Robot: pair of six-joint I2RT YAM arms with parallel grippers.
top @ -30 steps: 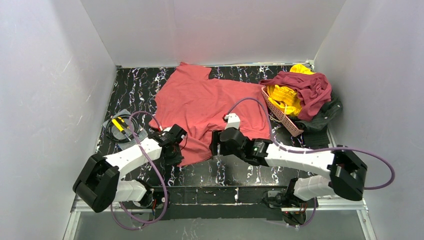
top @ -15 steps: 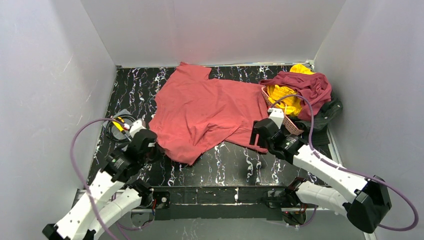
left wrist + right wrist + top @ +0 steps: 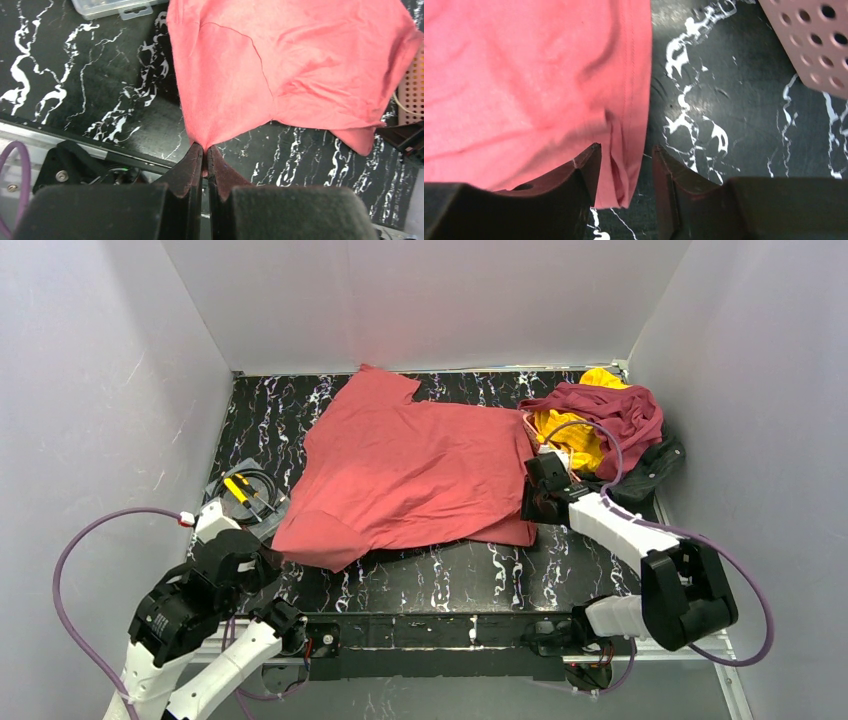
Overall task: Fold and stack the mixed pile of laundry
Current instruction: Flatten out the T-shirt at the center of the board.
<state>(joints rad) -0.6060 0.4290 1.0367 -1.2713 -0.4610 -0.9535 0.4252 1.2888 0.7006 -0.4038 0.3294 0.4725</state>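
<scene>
Shirt point(image 3: 420, 470): near hem runs left-right. Your left gripper point(image 3: 204, 147) pinches near-left corner. Your right gripper point(image 3: 624, 150) is spread, straddling near-right hem.

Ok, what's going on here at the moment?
Both arms are at the salmon-red shirt, spread on the table. The left gripper is shut on its near-left corner. The right gripper sits at the shirt's right hem, jaws apart with the edge between them, not clamped. The other garments, maroon, yellow and black, lie heaped at the pink basket, far right.
</scene>
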